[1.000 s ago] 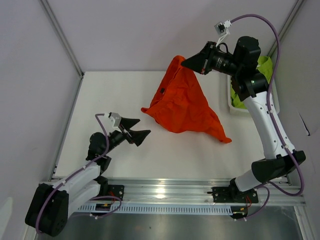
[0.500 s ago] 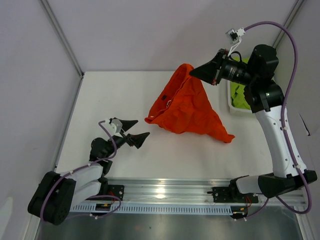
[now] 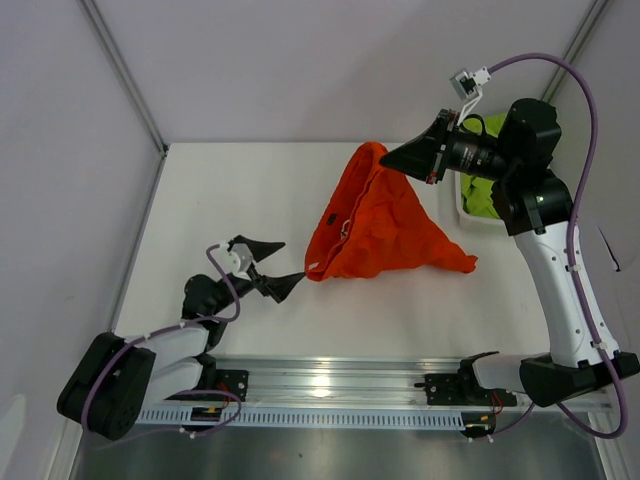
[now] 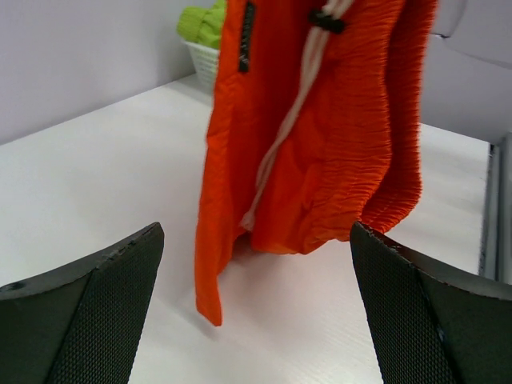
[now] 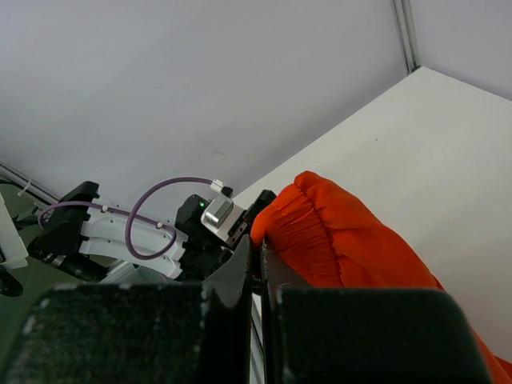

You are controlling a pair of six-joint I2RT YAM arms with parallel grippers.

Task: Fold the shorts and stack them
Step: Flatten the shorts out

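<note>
The orange-red shorts [image 3: 385, 225] hang by their waistband from my right gripper [image 3: 388, 157], which is shut on the elastic edge [image 5: 288, 228] above the table. Their lower part drapes onto the table. My left gripper [image 3: 283, 265] is open, well above the table, just left of the hanging hem. In the left wrist view the orange shorts [image 4: 320, 120] and their white drawstring [image 4: 280, 152] hang between and beyond the wide-apart fingers [image 4: 104, 304]. The lime green shorts [image 3: 478, 195] lie in the white basket [image 3: 462, 212] behind my right arm.
The basket [image 4: 204, 60] with green fabric [image 4: 200, 24] stands at the table's far right, against the wall. Grey walls close the table at the back and both sides. A metal rail [image 3: 330, 380] runs along the near edge.
My right gripper has moved right and slightly nearer, carrying the orange shorts so their hem swung toward my left gripper. My left gripper has crept a little right and nearer, still open.
</note>
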